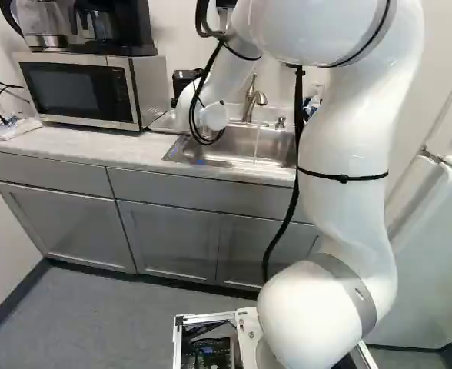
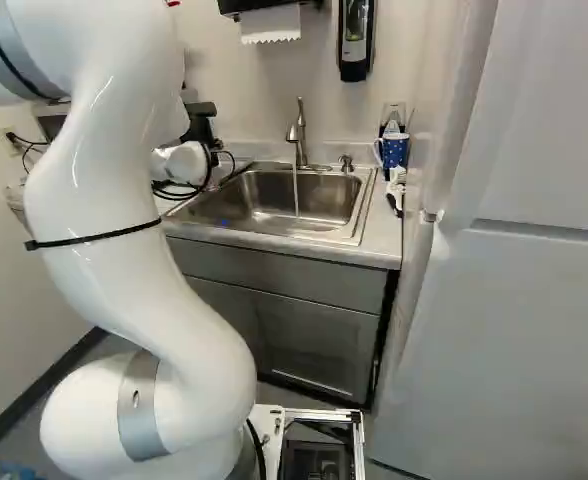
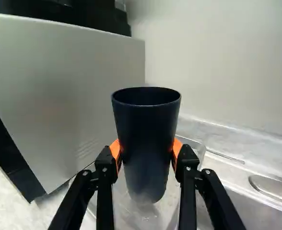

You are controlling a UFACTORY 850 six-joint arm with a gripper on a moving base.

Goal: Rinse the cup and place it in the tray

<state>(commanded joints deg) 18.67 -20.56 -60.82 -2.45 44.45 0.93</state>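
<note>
You're on the place step, by my read: dark cup (image 3: 148, 115) is in the gripper (image 3: 146, 148), over the clear tray (image 3: 196, 145) on the bench (image 1: 72, 146), in the gap between microwave (image 1: 80, 91) and sink (image 1: 260, 146). Water (image 2: 295, 190) is running from the faucet (image 2: 296, 135) with the cup well clear of it, so I'd guess the rinse is done. Pictures don't confirm it: can't tell if the cup is wet.

Next move, if so: line the base up inside the tray walls, lower straight down, let it seat, then release. Can't tell from the wrist view whether the base touches the tray floor, so look for contact before you open. Watch the microwave side as you go down; it stands close by. A tray wall caught by the base or a finger could tip the cup or drag the tray.

Gripper: closed on the cup, fingers parted by the cup's width, orange pads (image 3: 115, 148) pressing its wall from two opposite sides. Cup is about upright, mouth up, rim standing above the pads. Grip looks even. Smooth wall, may be slick if wet; go slow, and open both sides evenly so it doesn't lean.
</note>
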